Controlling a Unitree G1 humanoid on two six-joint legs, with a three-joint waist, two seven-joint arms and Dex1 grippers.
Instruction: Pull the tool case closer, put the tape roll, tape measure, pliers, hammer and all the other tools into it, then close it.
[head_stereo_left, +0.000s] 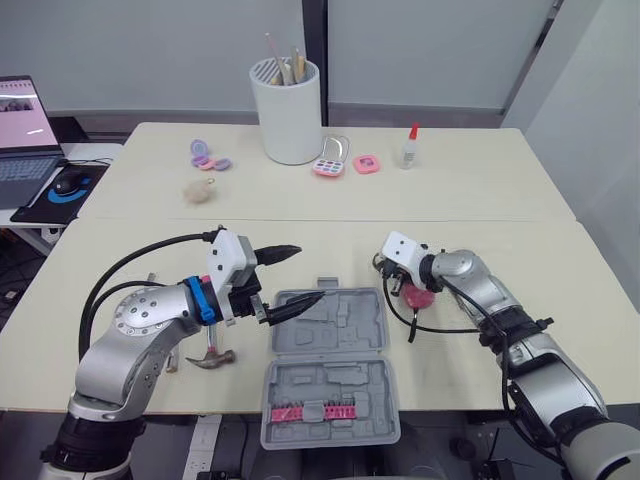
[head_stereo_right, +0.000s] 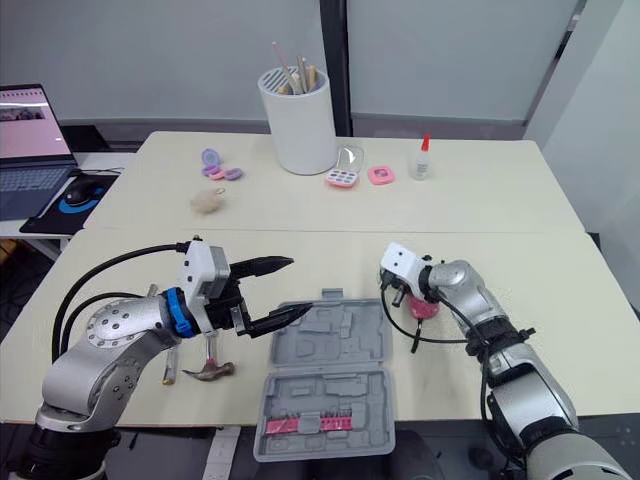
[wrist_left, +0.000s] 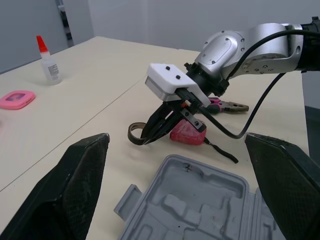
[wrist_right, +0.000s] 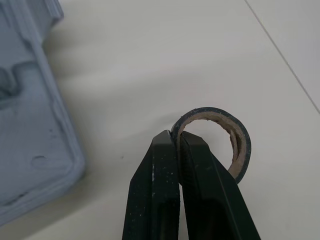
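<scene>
The grey tool case (head_stereo_left: 330, 345) lies open at the table's front. My left gripper (head_stereo_left: 308, 273) hangs open over the case's left edge, holding nothing. Right of the case, my right gripper (wrist_right: 176, 136) is shut on the rim of the dark tape roll (wrist_right: 210, 111), which is low over the table (wrist_left: 135, 134). I cannot tell whether the roll touches the table. Just right of the roll lies the red tape measure (wrist_left: 187, 134). The pliers (wrist_left: 227, 106) lie beyond it. The hammer (head_stereo_left: 212, 358) rests under my left arm, left of the case.
A red bit holder (head_stereo_left: 312, 411) sits in the case's near half. At the back stand a white cup of brushes (head_stereo_left: 290, 110), a glue bottle (head_stereo_left: 409, 148) and small pink and purple items (head_stereo_left: 330, 165). A laptop (head_stereo_left: 25, 140) is at the far left.
</scene>
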